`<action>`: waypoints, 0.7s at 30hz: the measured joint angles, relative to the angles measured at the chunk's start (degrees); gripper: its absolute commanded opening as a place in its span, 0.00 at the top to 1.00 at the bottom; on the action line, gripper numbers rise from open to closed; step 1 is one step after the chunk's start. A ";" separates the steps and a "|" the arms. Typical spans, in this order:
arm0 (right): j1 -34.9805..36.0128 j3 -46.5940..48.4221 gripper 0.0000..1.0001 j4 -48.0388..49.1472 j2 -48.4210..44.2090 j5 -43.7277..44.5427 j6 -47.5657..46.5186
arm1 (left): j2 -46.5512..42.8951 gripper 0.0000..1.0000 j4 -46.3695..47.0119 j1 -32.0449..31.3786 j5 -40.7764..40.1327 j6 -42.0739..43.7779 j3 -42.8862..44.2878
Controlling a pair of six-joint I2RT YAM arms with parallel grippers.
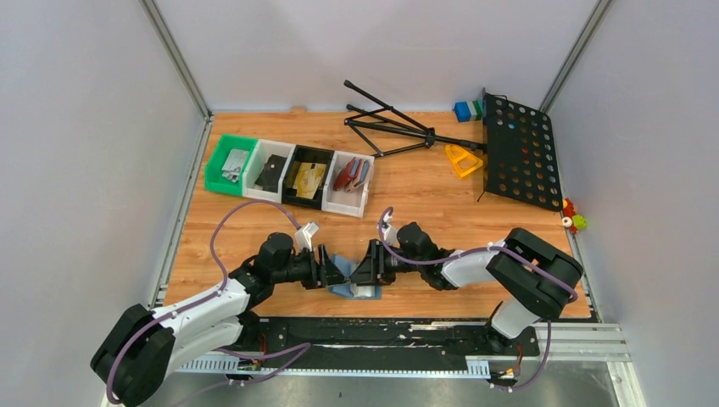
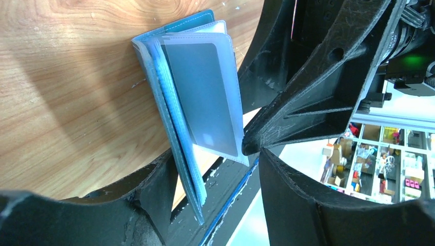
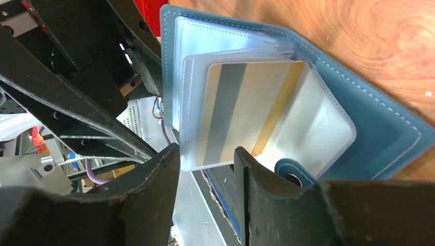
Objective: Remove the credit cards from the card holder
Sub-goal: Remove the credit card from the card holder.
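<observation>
The blue card holder (image 1: 352,290) lies open at the table's front edge, between both grippers. In the left wrist view its cover (image 2: 179,23) and clear sleeves fan out, with a grey credit card (image 2: 202,97) in the front sleeve. My left gripper (image 2: 215,154) is open; the cover and sleeve stack lie by its left finger (image 2: 154,189). A tip of the right gripper (image 2: 251,146) touches the front sleeve's edge. In the right wrist view a gold credit card with a grey stripe (image 3: 246,107) sits in a sleeve. My right gripper (image 3: 208,151) is open, astride that sleeve's lower edge.
A row of bins stands at the back left: green (image 1: 229,163), white (image 1: 271,170), black (image 1: 307,176) and white with red wallets (image 1: 349,180). A folded stand (image 1: 398,127), black perforated plate (image 1: 519,151) and yellow piece (image 1: 463,158) lie at the back right.
</observation>
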 measured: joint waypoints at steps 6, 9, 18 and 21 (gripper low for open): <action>0.00 0.00 0.54 -4.50 -2.80 1.44 -1.68 | -0.02 0.50 -0.26 0.00 -0.24 0.74 0.00; 0.00 -0.13 0.53 -6.54 -4.55 2.34 -2.69 | -0.02 0.54 -0.74 -0.02 -0.61 0.90 0.00; 0.00 -0.46 0.55 -10.43 -6.86 3.63 -4.57 | 0.59 0.61 -1.79 -0.02 -0.87 1.03 0.00; 0.00 -0.66 0.61 -11.28 -7.23 3.89 -4.98 | 0.79 0.62 -1.95 -0.02 -0.92 1.05 0.00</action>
